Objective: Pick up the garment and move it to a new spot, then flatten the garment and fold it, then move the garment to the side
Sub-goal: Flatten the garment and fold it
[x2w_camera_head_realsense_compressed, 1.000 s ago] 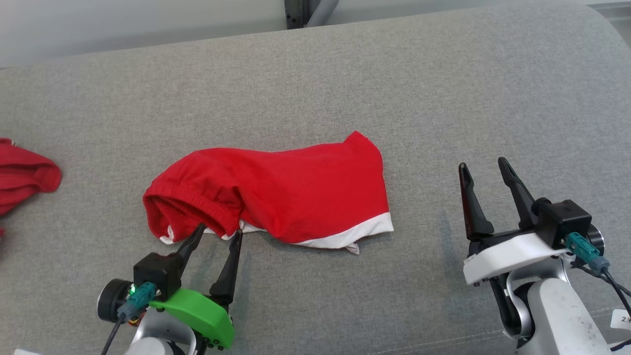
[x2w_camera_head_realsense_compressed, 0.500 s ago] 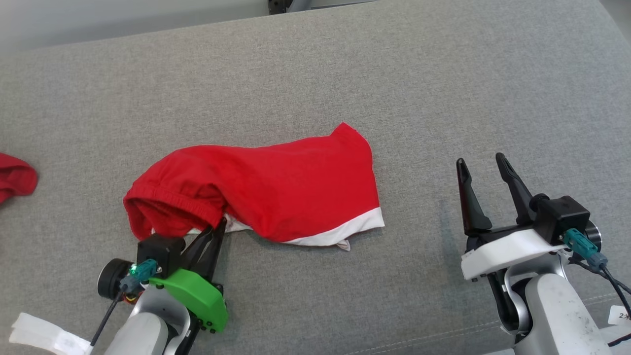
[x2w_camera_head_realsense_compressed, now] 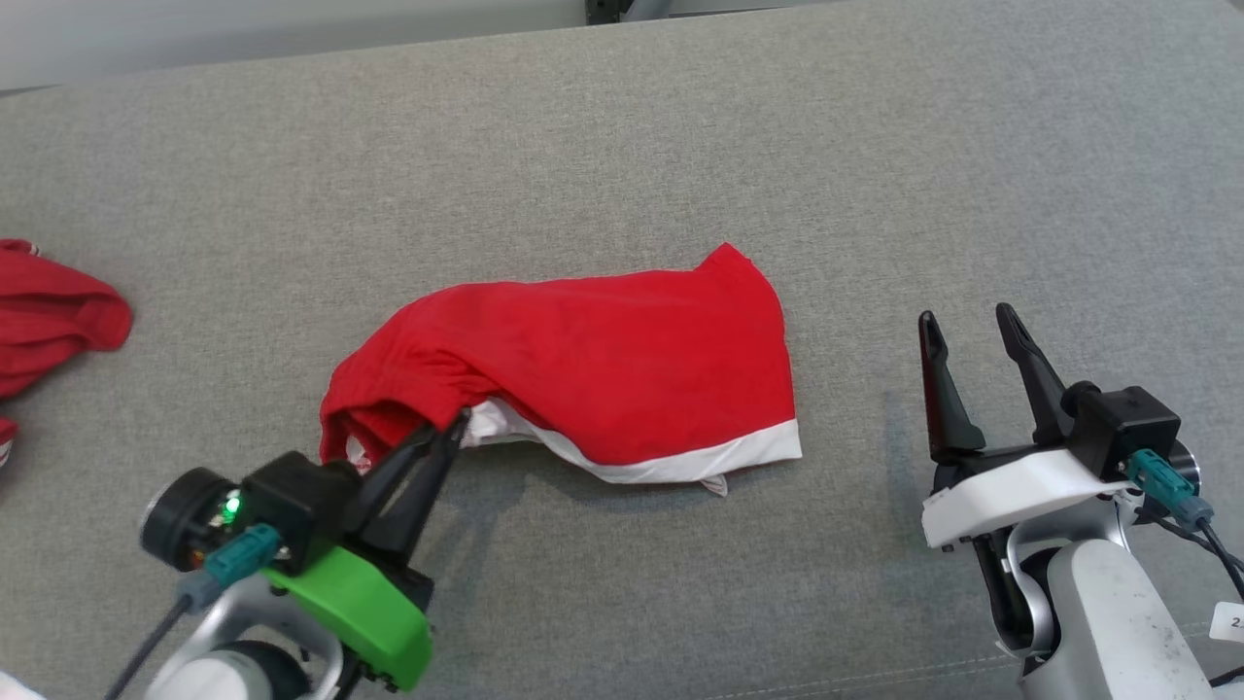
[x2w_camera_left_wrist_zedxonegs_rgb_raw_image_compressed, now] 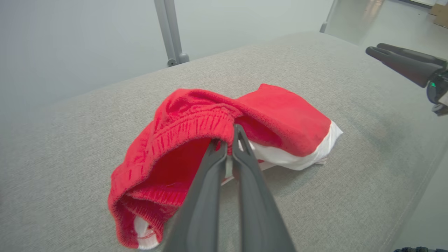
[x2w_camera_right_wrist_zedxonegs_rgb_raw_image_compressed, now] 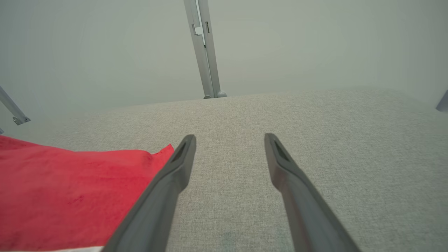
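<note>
Down at the near edge, the left gripper (x2w_camera_head_realsense_compressed: 455,426) has its two dark fingers pressed together on the ribbed waistband (x2w_camera_left_wrist_zedxonegs_rgb_raw_image_compressed: 189,129) of the red garment (x2w_camera_head_realsense_compressed: 622,369); the left wrist view shows the band bunched over the tips, so this is a pinch on cloth, not on air. Over on the other side, the right gripper (x2w_camera_head_realsense_compressed: 966,321) stands with its fingers spread wide and nothing between them; it hovers above bare grey fabric, near the garment's right edge but apart from it.

A little further out, the garment lies crumpled in the middle of the grey cushion (x2w_camera_head_realsense_compressed: 622,146); the waistband end is humped up where it is pinched; the white hem (x2w_camera_head_realsense_compressed: 719,457) rests flat on the surface along the near right side.

My read: this is the flattening, with the waistband end being pulled straight; the grasp is on, the garment is not being carried, since most of the cloth sits on the cushion. The next move calls for drawing the waistband end out to the left, then letting go, with the garment still on the cushion; a pinch this close to the band's edge could slip; the free right gripper looks well placed to help with flattening.

Further left, a second red cloth (x2w_camera_head_realsense_compressed: 49,321) lies well apart; beyond the cushion's far edge stands a metal post (x2w_camera_right_wrist_zedxonegs_rgb_raw_image_compressed: 206,52).
</note>
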`<state>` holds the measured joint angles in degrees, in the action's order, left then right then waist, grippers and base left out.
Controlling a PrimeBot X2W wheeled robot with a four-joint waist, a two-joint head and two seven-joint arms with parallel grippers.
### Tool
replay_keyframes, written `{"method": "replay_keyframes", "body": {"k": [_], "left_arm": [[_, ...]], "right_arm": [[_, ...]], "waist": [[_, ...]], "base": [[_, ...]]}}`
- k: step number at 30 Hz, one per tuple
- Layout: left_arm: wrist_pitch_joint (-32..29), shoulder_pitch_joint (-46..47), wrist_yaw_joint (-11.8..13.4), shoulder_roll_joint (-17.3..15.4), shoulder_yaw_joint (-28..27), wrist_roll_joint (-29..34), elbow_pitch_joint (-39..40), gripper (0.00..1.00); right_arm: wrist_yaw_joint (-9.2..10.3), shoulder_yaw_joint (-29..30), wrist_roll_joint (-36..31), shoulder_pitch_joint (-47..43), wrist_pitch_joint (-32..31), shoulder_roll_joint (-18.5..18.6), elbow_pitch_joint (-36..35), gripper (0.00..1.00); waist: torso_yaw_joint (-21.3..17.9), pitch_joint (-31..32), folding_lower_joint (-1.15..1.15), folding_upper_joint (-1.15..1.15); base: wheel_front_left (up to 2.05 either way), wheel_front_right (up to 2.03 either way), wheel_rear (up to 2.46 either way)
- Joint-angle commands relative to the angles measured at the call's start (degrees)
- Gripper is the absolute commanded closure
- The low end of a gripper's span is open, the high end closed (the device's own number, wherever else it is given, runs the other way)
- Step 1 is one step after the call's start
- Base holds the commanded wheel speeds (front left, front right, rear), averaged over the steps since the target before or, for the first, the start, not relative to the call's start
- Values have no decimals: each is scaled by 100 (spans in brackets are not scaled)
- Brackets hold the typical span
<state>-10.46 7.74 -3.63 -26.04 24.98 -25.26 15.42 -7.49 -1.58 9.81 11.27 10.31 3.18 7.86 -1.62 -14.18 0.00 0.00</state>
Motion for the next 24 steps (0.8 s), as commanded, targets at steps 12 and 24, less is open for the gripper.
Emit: {"method": "replay_keyframes", "body": {"k": [12, 24], "left_arm": [[349, -78, 264, -163, -972, -686, -378, 100], [1232, 602, -15, 352, -1104, -1034, -2380, 69]], "right_arm": [[0, 8, -29, 203, -86, 4, -74, 0], [0, 14, -2, 290, -27, 2, -29, 0]], "waist": [[106, -206, 0, 0], [-128, -390, 0, 0]], "base": [[0, 0, 0], [0, 0, 0]]}}
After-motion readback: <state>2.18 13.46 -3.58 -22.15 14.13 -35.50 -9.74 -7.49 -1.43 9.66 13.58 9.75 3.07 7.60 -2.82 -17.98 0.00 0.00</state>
